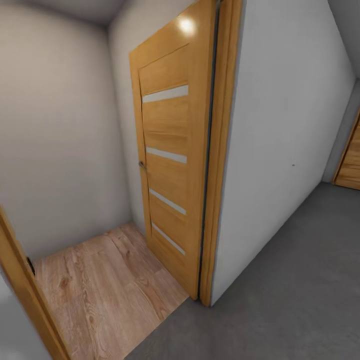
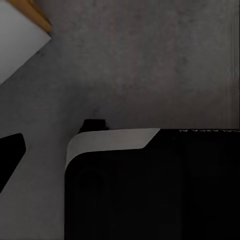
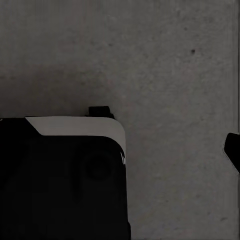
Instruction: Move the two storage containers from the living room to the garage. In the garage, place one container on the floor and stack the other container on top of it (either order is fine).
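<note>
Both my arms hang low, wrists aimed down at the rough dark grey concrete floor [image 3: 165, 60] beside my black-and-white base [image 2: 150, 185]; whether either gripper is spread or closed, I cannot tell. Ahead, an open honey-coloured wooden door with frosted strips [image 1: 170, 165] leads onto light wood plank flooring [image 1: 100, 295] between pale grey walls [image 1: 285, 125].

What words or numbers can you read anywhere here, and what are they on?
Robot base, left wrist view: a short line of small pale letters at its top edge, shown reversed and too blurred to read.
Robot base, right wrist view: a tiny pale mark on its edge, too small to read.
Wooden door, walls, floors: no text.
</note>
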